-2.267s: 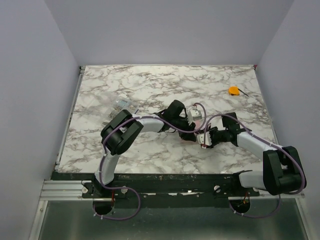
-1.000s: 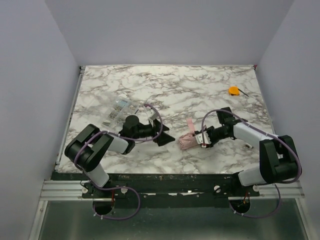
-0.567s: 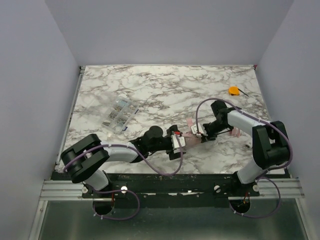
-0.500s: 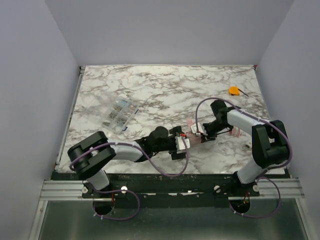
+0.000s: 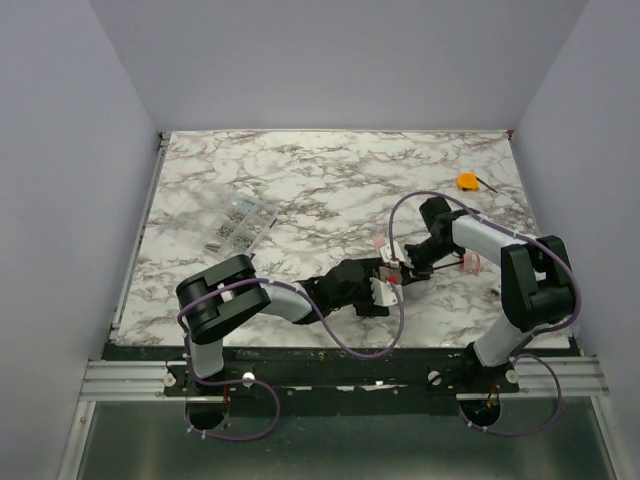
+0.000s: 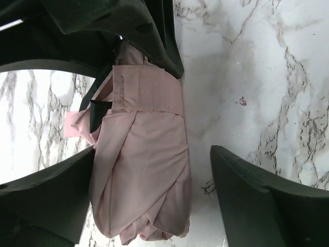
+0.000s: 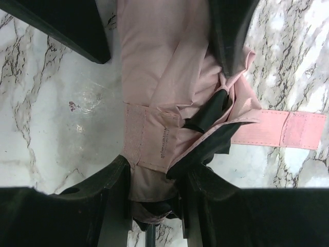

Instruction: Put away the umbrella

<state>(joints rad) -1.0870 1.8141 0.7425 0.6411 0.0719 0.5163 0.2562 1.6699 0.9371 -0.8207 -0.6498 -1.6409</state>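
Evidently the right gripper point(image 7: 154, 177), jaws pinching the umbrella point(image 6: 141, 195), steadies it so the left gripper point(image 6: 151, 154), jaws wide, can regrasp.

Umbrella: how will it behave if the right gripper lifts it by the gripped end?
Probably mostly stiff: the umbrella is creased fabric over a rigid shaft and ribs, so the free end should not sag from the right gripper. Its strap lies unfastened on the table and would likely dangle. It is a rounded bundle, so it might roll if pushed.
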